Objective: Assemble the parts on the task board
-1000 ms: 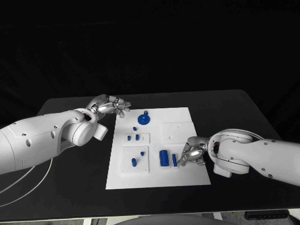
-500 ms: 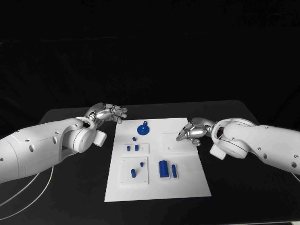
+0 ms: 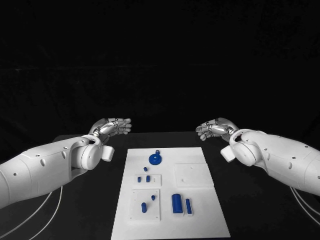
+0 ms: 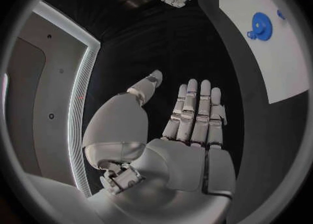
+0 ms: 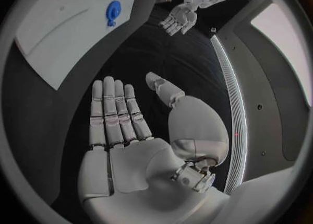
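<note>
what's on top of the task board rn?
On the task board: blue round part, two upright cylinders, several small blue pegs. Both hands are raised off it; nothing covers it.

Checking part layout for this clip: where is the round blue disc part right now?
In the head view the round blue disc part lies on the task board near its far edge, left of centre, beyond the smaller blue pieces.

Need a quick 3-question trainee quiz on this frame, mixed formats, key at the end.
1. True or false: the left hand holds a blue part.
2. The round blue part on the task board lies: A) at the board's far end, B) at its near edge, C) off the board.
3. Fill in: the right hand has its fingers ____ and holds nothing.

Key: 1 false; 2 A; 3 apart.
</note>
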